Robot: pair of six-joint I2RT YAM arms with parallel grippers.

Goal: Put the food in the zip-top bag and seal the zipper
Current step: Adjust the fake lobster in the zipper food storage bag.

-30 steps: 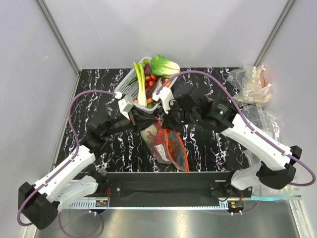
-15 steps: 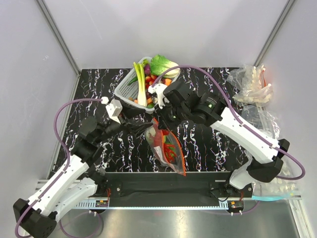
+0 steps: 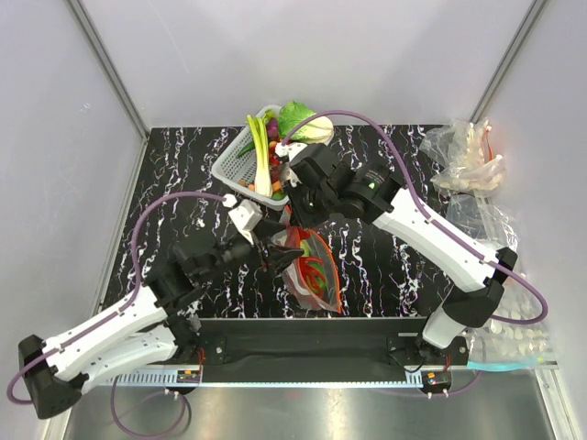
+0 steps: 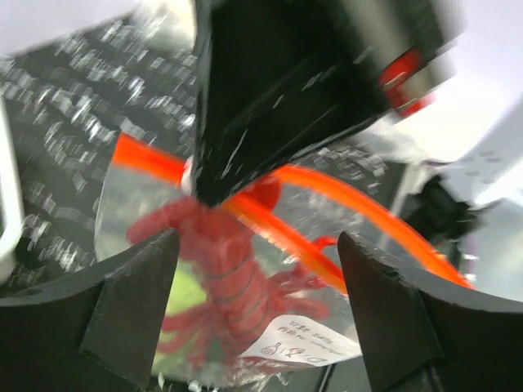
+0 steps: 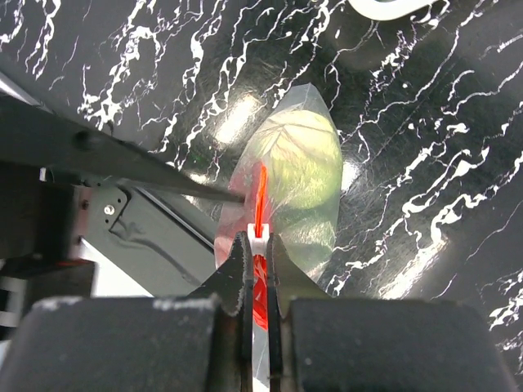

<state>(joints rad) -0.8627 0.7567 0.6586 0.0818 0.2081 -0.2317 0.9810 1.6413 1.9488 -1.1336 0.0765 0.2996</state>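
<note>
Pinching the orange zipper [image 5: 260, 189], the right fingers [image 5: 239, 265] are closed on the bag [image 5: 315, 219] at its mouth and hold it over the worktop [image 5: 425, 114]. The left fingers [image 4: 135, 306] stand apart, empty. A red ribbed lobster [image 4: 225, 265] and a round pale cabbage [image 5: 294, 155] sit inside. Risk: the slick thin film slips from the pinch, or the bowed zipper strips mismatch, leaving a gap.
</note>
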